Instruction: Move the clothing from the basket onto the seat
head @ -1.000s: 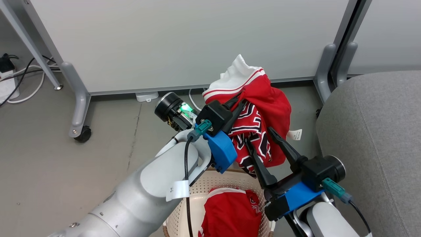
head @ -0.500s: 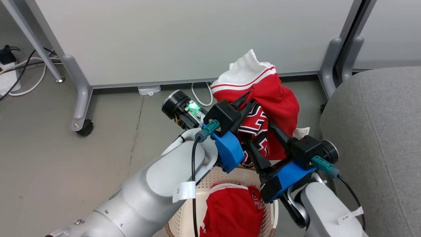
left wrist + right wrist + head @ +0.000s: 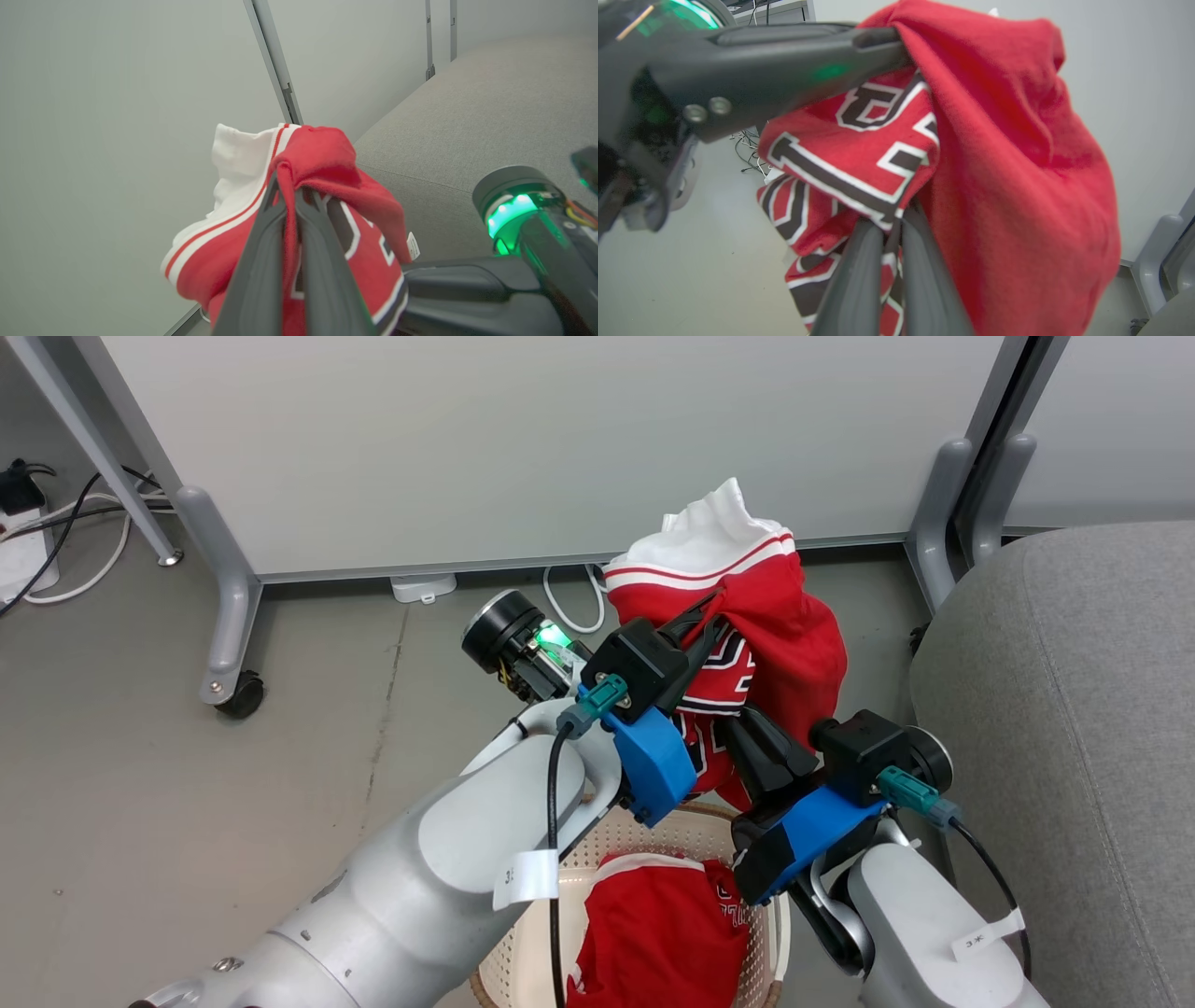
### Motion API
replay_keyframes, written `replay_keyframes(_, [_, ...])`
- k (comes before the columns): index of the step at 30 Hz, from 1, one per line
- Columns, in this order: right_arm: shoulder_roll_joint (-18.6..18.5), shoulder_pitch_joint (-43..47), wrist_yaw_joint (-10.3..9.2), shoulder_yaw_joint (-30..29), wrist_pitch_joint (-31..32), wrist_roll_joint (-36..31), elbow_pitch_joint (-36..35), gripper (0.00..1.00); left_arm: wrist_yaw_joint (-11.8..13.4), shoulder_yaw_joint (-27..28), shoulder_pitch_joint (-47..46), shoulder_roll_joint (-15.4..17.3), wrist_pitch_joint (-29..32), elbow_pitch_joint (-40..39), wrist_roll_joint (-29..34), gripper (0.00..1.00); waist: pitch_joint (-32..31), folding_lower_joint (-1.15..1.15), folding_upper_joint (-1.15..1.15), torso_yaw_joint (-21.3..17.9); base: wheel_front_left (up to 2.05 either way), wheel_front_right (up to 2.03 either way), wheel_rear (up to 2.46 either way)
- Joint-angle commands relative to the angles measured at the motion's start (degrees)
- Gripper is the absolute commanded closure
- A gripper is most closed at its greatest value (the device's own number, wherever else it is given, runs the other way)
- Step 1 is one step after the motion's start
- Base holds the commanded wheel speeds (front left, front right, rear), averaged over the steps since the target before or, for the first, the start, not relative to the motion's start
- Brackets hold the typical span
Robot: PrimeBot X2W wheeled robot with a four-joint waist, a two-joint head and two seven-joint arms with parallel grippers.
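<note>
A red jersey (image 3: pixel 784 635) with a white striped band and black-and-white lettering hangs in the air above the basket (image 3: pixel 509 943). My left gripper (image 3: pixel 714 609) is shut on its upper fold, as the left wrist view shows (image 3: pixel 289 186). My right gripper (image 3: pixel 747 728) is shut on the lettered lower part (image 3: pixel 892 219). The left gripper's fingers (image 3: pixel 784 51) cross the top of the right wrist view. Another red garment (image 3: pixel 663 933) lies in the cream perforated basket. The grey seat (image 3: pixel 1074 709) stands just right of both grippers.
A pale partition panel stands behind, on grey legs (image 3: pixel 229 616) with a caster (image 3: pixel 241 695). Cables and a power strip (image 3: pixel 23 569) lie on the grey floor at far left. A second partition leg (image 3: pixel 934 513) stands by the seat's back corner.
My right gripper, open a second ago, has shut on the hanging jersey's lower part. The left gripper keeps its hold, a little higher and further right.
</note>
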Motion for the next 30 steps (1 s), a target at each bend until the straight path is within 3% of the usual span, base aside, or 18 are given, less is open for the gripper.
replay_keyframes(1, [-0.23, -0.11, 0.03, 0.04, -0.2, 0.17, 0.15, 1.0, -0.02, 0.12, -0.87, -0.06, -0.27, 0.08, -0.18, 1.0, 0.02, -0.01, 0.0, -0.03, 0.0, 0.0, 0.0])
replay_keyframes(10, [-0.23, 0.03, 0.03, 0.05, -0.2, 0.04, -0.28, 1.0, -0.06, 0.22, -0.9, -0.11, -0.28, 0.27, -0.04, 1.0, 0.2, -0.01, 0.0, -0.24, 0.0, 0.0, 0.0])
replay_keyframes(11, [-0.23, 0.05, 0.03, 0.05, -0.2, 0.01, -0.3, 1.0, 0.06, 0.34, -0.95, -0.11, -0.29, 0.18, 0.03, 0.93, 0.22, -0.01, 0.0, -0.24, 0.0, 0.0, 0.0])
replay_keyframes(12, [-0.23, 0.07, 0.03, 0.06, -0.2, -0.02, -0.33, 1.0, 0.29, 0.55, -0.95, -0.12, -0.3, -0.02, 0.07, 0.25, 0.25, -0.01, 0.0, -0.23, 0.0, 0.0, 0.0])
replay_keyframes(13, [-0.23, 0.09, 0.03, 0.06, -0.2, -0.06, -0.35, 1.0, 0.38, 0.68, -0.91, -0.13, -0.3, -0.12, 0.12, 0.0, 0.27, -0.01, 0.0, -0.22, 0.0, 0.0, 0.0])
replay_keyframes(30, [-0.23, 0.48, 0.03, -0.36, -0.21, -0.55, -0.37, 1.0, 0.42, 1.73, -0.11, 0.14, -0.28, -0.54, 1.45, 0.0, 0.77, -0.01, 0.0, -0.61, 0.0, 0.0, 0.0])
